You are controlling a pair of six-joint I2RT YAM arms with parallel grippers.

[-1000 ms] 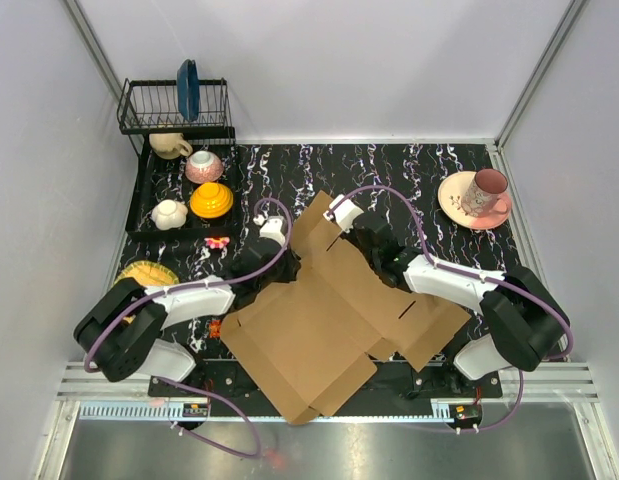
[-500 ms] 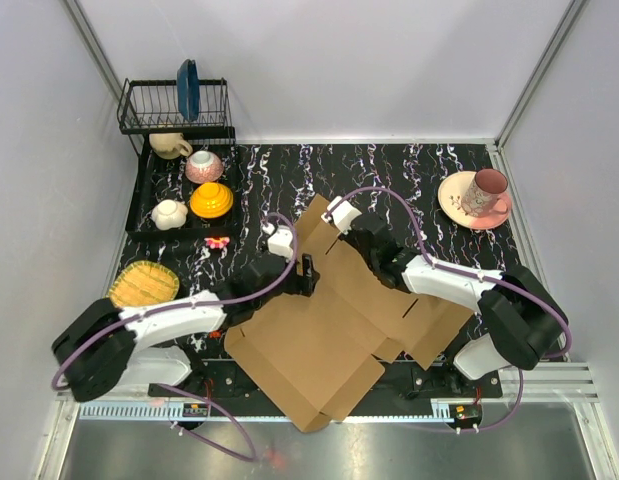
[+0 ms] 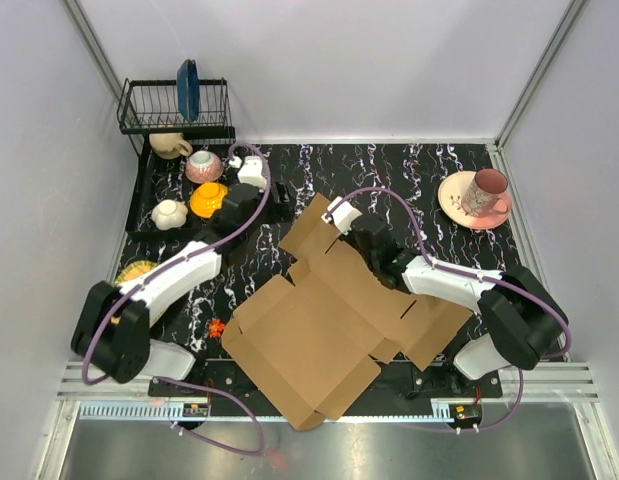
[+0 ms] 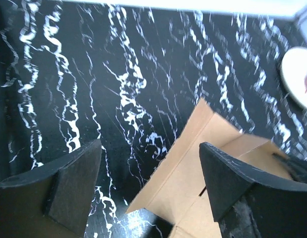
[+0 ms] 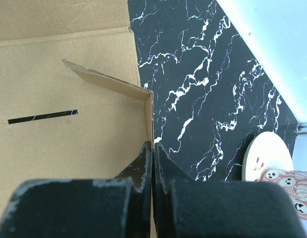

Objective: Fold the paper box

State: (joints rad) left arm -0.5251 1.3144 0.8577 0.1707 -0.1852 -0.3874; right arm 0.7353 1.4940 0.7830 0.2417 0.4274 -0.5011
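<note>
The paper box [image 3: 309,330] is a brown die-cut cardboard sheet lying mostly flat mid-table, flaps spread, one corner past the near edge. My right gripper [image 3: 352,233] sits at the sheet's far flap. In the right wrist view its jaws [image 5: 153,147] are shut on the raised edge of the paper box [image 5: 69,134], beside a slit and a folded-up tab. My left gripper [image 3: 278,203] hovers over bare table behind and left of the sheet. It is open [image 4: 149,148] and holds nothing, with a flap of the paper box [image 4: 193,173] below and right of it.
A wire dish rack [image 3: 174,108] with a blue plate stands at the back left above a black tray with cups and an orange bowl [image 3: 210,200]. A pink mug on a saucer [image 3: 479,195] sits at the back right. A yellow woven disc [image 3: 137,270] lies by the left arm.
My left gripper has opened, let go of the sheet's left side and swung back and to the left, away from the cardboard. The right gripper kept its hold in place.
</note>
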